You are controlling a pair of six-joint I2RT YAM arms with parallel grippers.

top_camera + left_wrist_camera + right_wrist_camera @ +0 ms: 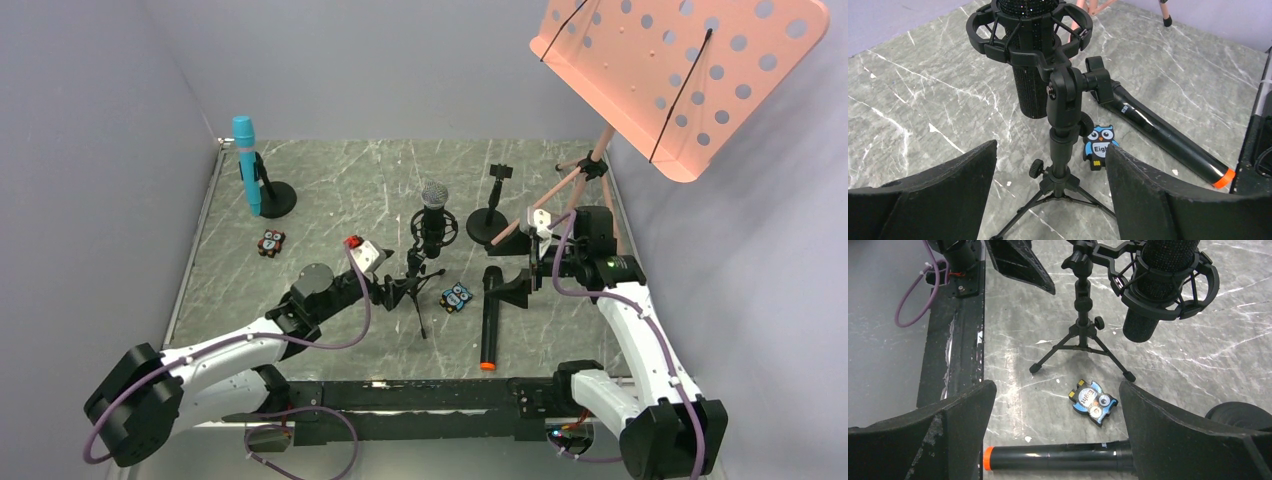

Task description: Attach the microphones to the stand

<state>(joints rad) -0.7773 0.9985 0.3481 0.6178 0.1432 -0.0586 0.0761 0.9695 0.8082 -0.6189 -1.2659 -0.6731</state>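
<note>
The all-black microphone with orange end ring (pixel 490 320) lies flat on the table. My right gripper (pixel 520 287) is open beside its head end; in the right wrist view the microphone (pixel 1058 457) lies between my open fingers, its head hidden behind the right finger. The black microphone with silver mesh head (pixel 433 197) sits in a shock mount on a small tripod stand (pixel 414 290). My left gripper (pixel 386 292) is open, with the tripod's pole (pixel 1063 130) just ahead between the fingers. The light blue microphone (pixel 245 165) stands on a round-base stand (pixel 277 200) at the back left.
A round-base stand with a bare clip (pixel 492 215) stands behind the right gripper. A pink music stand (pixel 680 70) rises at the back right. A blue owl figure (pixel 457 297) lies between tripod and black microphone. A dark owl figure (pixel 270 243) lies at the left.
</note>
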